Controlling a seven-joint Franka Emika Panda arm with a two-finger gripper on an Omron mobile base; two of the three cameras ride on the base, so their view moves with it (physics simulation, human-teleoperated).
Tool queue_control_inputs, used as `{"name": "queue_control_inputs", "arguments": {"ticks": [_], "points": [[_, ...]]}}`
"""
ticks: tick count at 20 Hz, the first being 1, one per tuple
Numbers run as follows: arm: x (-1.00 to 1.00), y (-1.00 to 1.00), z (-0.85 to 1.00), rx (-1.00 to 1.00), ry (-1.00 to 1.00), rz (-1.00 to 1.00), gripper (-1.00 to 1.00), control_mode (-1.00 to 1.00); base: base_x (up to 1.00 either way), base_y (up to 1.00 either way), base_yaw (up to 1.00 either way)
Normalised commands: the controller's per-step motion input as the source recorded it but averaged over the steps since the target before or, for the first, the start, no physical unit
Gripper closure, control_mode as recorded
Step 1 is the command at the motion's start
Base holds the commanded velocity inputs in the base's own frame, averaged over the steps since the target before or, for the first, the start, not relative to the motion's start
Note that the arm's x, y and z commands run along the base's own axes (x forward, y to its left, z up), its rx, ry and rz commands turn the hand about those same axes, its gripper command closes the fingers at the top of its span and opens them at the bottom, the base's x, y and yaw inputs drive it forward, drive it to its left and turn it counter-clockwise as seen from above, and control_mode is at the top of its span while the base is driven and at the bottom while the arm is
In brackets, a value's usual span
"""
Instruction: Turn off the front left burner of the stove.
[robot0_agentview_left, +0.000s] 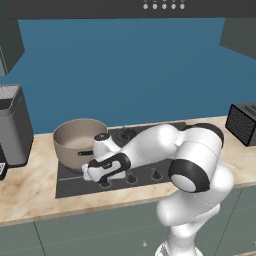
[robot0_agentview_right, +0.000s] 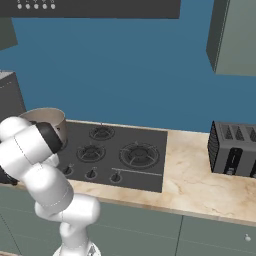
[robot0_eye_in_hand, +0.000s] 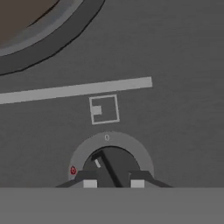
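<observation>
Dark grey and flat, the stove (robot0_agentview_left: 165, 172) is set into the marbled beige desk (robot0_agentview_left: 25, 192), in front of a blue wall (robot0_agentview_left: 125, 70). A row of small black knobs runs along its near edge, and round ringed burners (robot0_agentview_right: 138, 154) sit behind them.

A tan pot (robot0_agentview_left: 75, 140) stands on the stove's left side, over the burner there. To the left of the stove is a grey boxy appliance (robot0_agentview_left: 12, 127); well off to the right is a black toaster (robot0_agentview_right: 232, 149).

The white arm reaches low across the cooktop, and the hand (robot0_agentview_left: 90, 173) hangs at the stove's front left corner, just in front of the pot, pointing down at the knob row.

From the hand view, a black knob (robot0_eye_in_hand: 109, 164) sits directly under the hand (robot0_eye_in_hand: 113, 183). Its two fingertips (robot0_eye_in_hand: 89, 181) stand one on each side of the knob's ridge, close to it. I cannot tell whether they press on it. The knob's white pointer mark aims up and to the left, between a small red flame mark and the "0" on the grey dial ring (robot0_eye_in_hand: 131, 144). Above the dial is a little square diagram (robot0_eye_in_hand: 104, 109), then a pale stripe (robot0_eye_in_hand: 76, 90), then the curved base of the pot (robot0_eye_in_hand: 26, 22).
</observation>
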Motion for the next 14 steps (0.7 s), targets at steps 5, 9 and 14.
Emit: {"name": "queue_control_inputs", "arguments": {"ticks": [5,9,14], "points": [[-0.24,0.24,-0.02,0.02,0.0,-0.38,1.0,-1.0,0.0,0.0,0.0],[-0.22,0.29,0.0,0.03,0.0,-0.38,1.0,-1.0,0.0,0.0,0.0],[-0.22,0.29,0.0,0.04,0.0,-0.39,1.0,-1.0,0.0,0.0,0.0]]}}
